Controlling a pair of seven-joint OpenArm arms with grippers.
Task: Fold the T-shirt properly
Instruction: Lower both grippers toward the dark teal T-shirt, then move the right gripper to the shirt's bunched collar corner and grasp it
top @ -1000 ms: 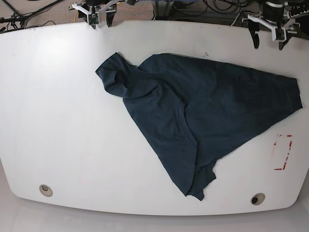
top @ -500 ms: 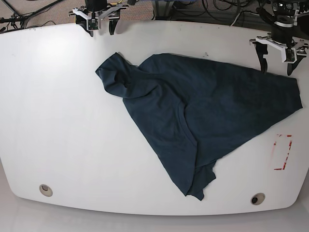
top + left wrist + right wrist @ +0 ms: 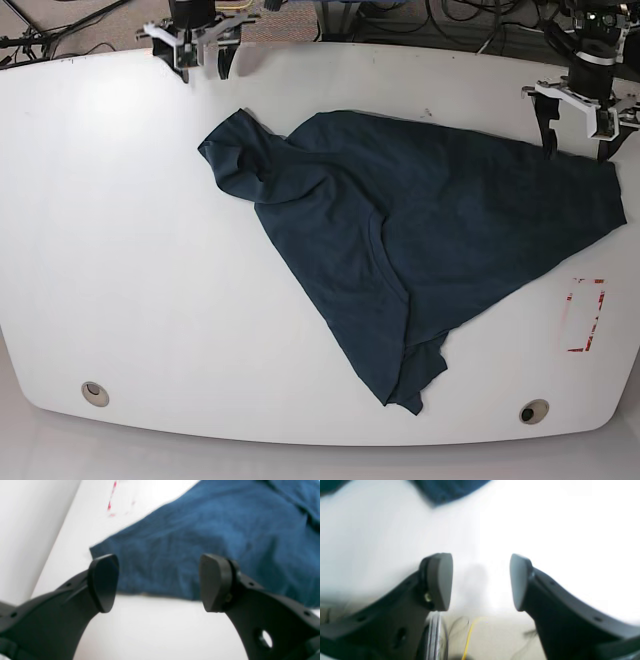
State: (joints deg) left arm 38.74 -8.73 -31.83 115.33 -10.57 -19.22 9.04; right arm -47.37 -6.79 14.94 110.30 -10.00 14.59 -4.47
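The T-shirt (image 3: 430, 220) lies crumpled and spread out on the white table (image 3: 120, 250), dark navy-teal, with a bunched part at its upper left and a narrow tail toward the front. My left gripper (image 3: 575, 148) hovers at the shirt's far right corner. In the left wrist view the left gripper (image 3: 157, 582) is open, and the T-shirt's (image 3: 200, 530) edge lies just beyond its fingertips, with nothing between them. My right gripper (image 3: 205, 68) is at the table's far left edge, apart from the shirt. In the right wrist view the right gripper (image 3: 480, 582) is open and empty, with the T-shirt (image 3: 445, 490) far ahead.
A red-marked rectangle (image 3: 586, 315) is on the table at the right, in front of the shirt's corner. Two round holes (image 3: 95, 393) (image 3: 533, 411) sit near the front edge. Cables (image 3: 440, 20) lie beyond the far edge.
My left gripper has come down from the far edge to the shirt's right corner. The right gripper has shifted slightly at the far edge. The shirt has not moved.
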